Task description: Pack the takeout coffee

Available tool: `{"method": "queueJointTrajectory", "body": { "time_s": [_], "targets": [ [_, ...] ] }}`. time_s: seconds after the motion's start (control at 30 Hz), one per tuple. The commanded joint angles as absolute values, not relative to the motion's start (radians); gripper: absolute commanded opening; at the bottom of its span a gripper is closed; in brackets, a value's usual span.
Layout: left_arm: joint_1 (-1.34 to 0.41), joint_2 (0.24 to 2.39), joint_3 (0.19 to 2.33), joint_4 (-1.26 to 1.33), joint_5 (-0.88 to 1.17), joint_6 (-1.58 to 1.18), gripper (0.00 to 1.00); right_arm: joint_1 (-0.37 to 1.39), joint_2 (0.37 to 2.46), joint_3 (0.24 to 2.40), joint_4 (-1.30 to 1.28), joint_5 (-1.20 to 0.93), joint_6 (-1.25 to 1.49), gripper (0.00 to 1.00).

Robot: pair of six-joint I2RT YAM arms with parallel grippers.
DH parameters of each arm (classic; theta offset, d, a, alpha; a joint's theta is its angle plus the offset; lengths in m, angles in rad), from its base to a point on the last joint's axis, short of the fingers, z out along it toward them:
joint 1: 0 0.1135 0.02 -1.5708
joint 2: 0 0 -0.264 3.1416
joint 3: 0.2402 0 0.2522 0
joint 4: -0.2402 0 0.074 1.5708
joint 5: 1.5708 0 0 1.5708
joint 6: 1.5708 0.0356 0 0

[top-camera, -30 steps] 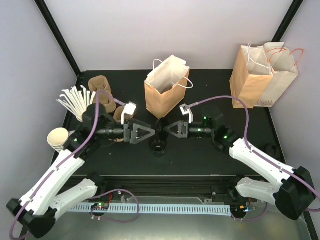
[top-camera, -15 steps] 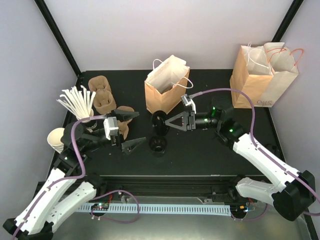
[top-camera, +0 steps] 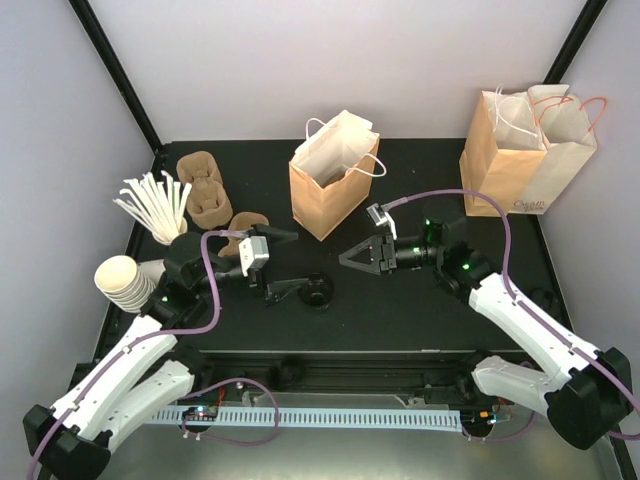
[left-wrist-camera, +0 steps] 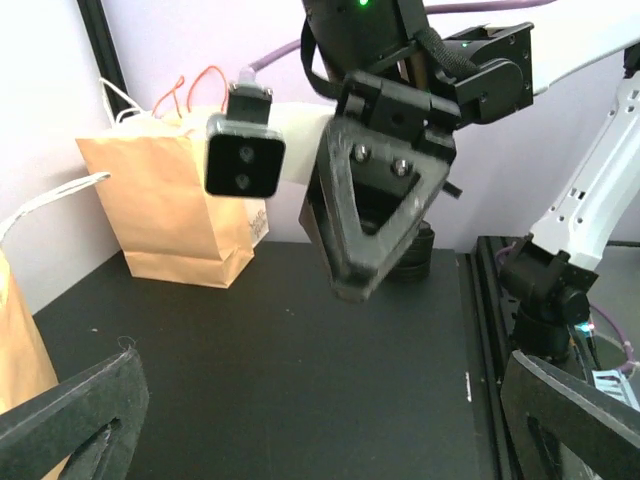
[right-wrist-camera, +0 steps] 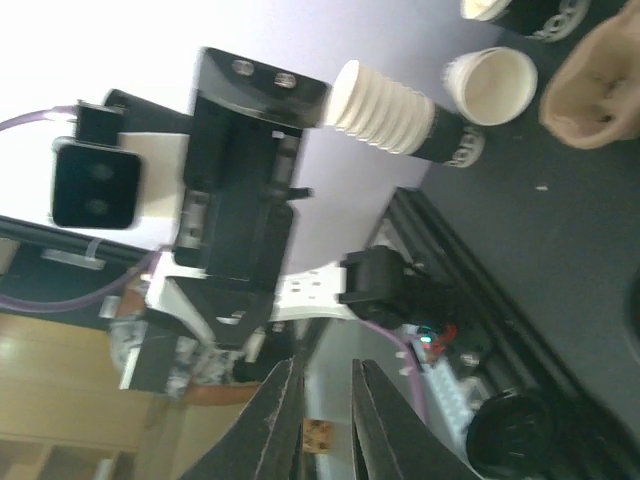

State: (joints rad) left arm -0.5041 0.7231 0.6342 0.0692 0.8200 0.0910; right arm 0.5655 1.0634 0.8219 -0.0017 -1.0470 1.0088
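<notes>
**Black-lidded coffee standing on the table, outside the bag**

Overhead view: the takeout coffee (top-camera: 318,292) appears as a glossy black disc standing on the black table (top-camera: 420,315). It is in front of the open brown paper bag (top-camera: 325,195) at centre, nearer the arm bases than the bag and apart from it. The left gripper (top-camera: 300,260) points toward the middle of the table with its jaws spread fully wide and nothing between them. Its nearer finger ends just beside the coffee's lid, and contact cannot be judged. The right gripper (top-camera: 343,259) faces it from the other side and hangs above the table, behind and to the right of the cup.

Right wrist view: the fingers (right-wrist-camera: 285,400) are drawn almost together, leaving a thin slit that holds nothing. The coffee (right-wrist-camera: 512,437) lies low at the right edge of this view.

Left wrist view: the left gripper (left-wrist-camera: 322,385) shows its two fingers at the lower corners, far apart, with the right gripper (left-wrist-camera: 352,280) hanging ahead of them.

Surroundings: two more paper bags stand at the right rear. Brown pulp carriers (top-camera: 205,190), white sticks (top-camera: 150,205) and stacked lidless cups (top-camera: 125,280) lie at the left.
</notes>
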Motion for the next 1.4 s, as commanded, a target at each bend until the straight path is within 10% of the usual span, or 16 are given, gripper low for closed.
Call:
{"method": "queueJointTrajectory", "body": {
  "time_s": [0.0,0.83,1.2,1.37],
  "targets": [
    [-0.497,0.717,0.664,0.101,0.810,0.136,0.99,0.548,1.074,0.859,-0.216,-1.003,0.832,0.17],
    [-0.497,0.660,0.828,-0.986,0.265,-0.650,0.99,0.569,1.143,0.848,-0.537,-0.641,0.458,0.19],
    [-0.500,0.713,0.618,-0.979,0.334,-0.733,0.74,0.572,1.150,0.832,-0.517,-0.649,0.451,0.20],
    [-0.501,0.739,0.572,-1.002,0.291,-0.735,0.78,0.572,1.151,0.826,-0.517,-0.648,0.447,0.20]
  ]
}}
